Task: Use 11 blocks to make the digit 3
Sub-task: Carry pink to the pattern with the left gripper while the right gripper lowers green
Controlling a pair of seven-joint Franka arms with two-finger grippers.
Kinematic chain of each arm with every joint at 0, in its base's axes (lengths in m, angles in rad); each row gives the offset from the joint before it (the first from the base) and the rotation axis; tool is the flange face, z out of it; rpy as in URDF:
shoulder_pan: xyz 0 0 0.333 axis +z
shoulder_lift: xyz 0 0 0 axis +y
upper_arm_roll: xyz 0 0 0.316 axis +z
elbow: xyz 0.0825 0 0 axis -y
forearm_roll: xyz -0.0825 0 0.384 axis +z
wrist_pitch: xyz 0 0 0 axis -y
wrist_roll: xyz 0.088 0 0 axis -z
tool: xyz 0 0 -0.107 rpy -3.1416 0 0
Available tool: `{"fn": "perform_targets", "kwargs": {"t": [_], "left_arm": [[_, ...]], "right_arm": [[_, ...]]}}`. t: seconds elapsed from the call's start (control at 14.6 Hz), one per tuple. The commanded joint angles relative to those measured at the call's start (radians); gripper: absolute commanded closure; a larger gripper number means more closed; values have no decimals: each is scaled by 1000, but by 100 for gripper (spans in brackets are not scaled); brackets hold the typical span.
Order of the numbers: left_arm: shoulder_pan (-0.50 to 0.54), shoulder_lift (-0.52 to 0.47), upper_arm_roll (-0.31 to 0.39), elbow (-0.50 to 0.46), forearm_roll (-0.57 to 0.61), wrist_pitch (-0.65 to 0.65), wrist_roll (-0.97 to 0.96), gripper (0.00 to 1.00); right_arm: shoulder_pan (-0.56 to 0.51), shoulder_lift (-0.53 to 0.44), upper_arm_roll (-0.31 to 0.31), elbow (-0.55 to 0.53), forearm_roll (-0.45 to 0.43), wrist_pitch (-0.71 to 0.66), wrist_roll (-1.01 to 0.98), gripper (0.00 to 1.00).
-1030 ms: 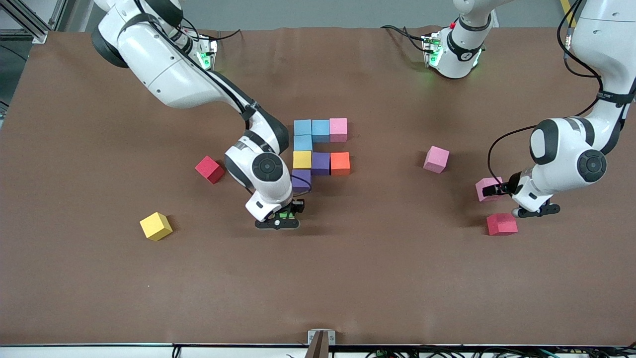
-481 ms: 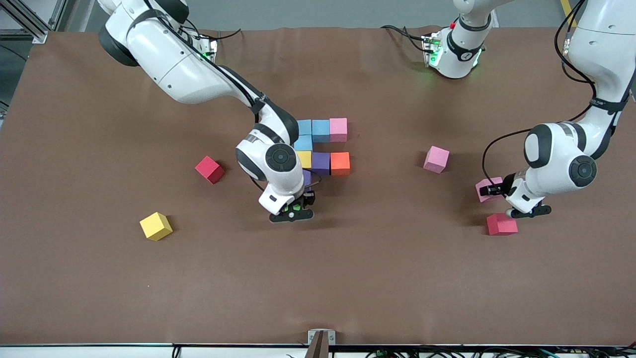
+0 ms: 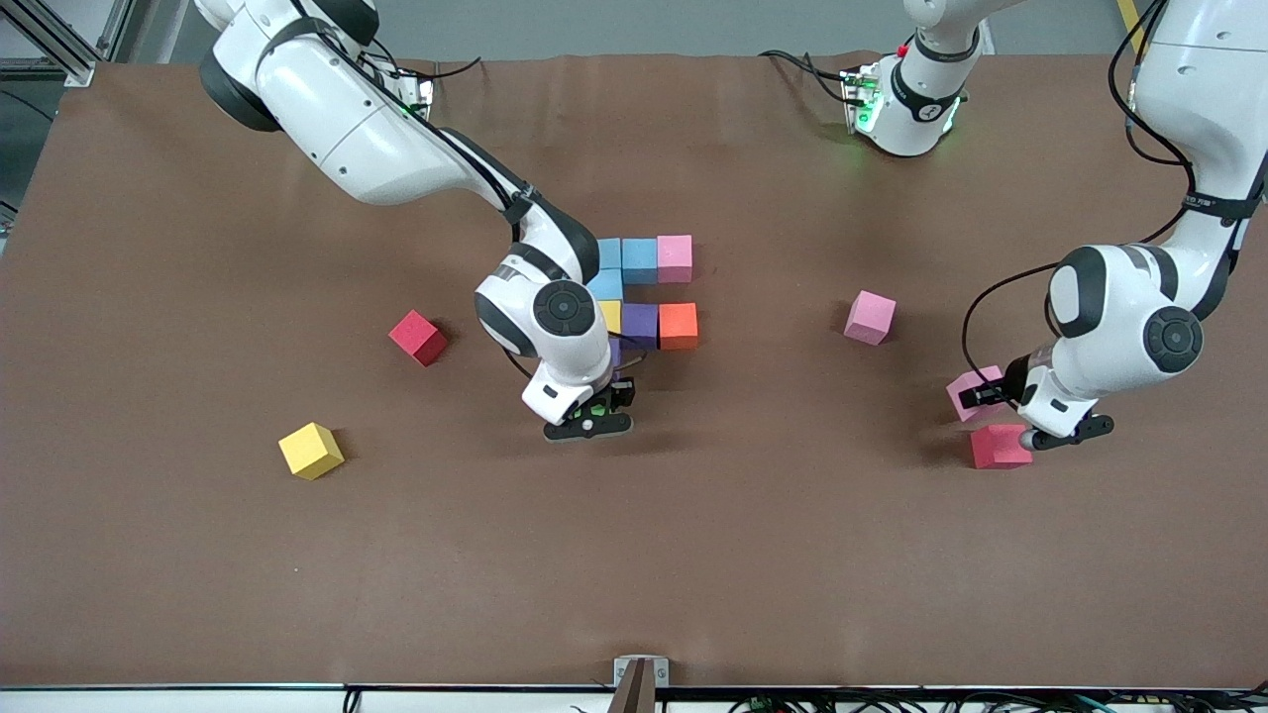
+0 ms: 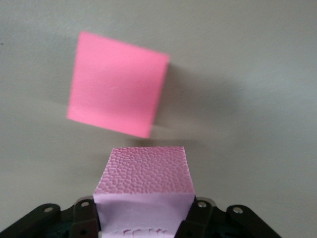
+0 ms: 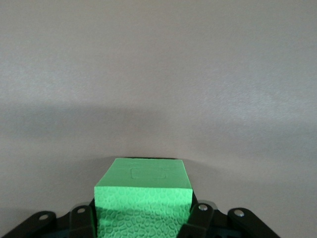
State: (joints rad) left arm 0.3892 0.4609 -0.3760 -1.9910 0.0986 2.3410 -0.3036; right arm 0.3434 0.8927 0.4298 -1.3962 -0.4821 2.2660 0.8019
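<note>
The right hand [image 3: 591,416] is pinching the green block [image 5: 143,196] just over the counter [image 3: 693,555], nearer the camera than the purple block [image 3: 614,349] (the figure's open end). The left hand [image 3: 1001,394] is pinching a pink block [image 4: 146,191] beside the red block [image 3: 996,446].

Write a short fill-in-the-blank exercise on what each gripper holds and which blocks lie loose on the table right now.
1. The right gripper is shut on a ____ block.
2. The left gripper is shut on a ____ block.
3. The red cube lying right by the left gripper is one of ____ red cubes on the table.
4. The loose block nearest the front camera at the right arm's end is ____.

Missing words: green; pink; two; yellow
</note>
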Motion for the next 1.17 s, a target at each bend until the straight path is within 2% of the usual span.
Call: {"fn": "perform_targets", "kwargs": {"t": [0.0, 0.34, 0.69, 1.1], "left_arm": [[-7, -10, -49, 58, 3, -57, -138, 71], [-113, 4, -70, 150, 1, -127, -389, 71], [-262, 16, -70, 204, 1, -129, -705, 71], [-418, 77, -69, 270, 1, -129, -1017, 72]], "right_arm": [[6, -9, -2, -12, 23, 9, 13, 100], [9, -9, -2, -18, 25, 1, 2, 100], [11, -9, -2, -26, 27, -2, 5, 100], [12, -11, -2, -38, 37, -5, 34, 100]]}}
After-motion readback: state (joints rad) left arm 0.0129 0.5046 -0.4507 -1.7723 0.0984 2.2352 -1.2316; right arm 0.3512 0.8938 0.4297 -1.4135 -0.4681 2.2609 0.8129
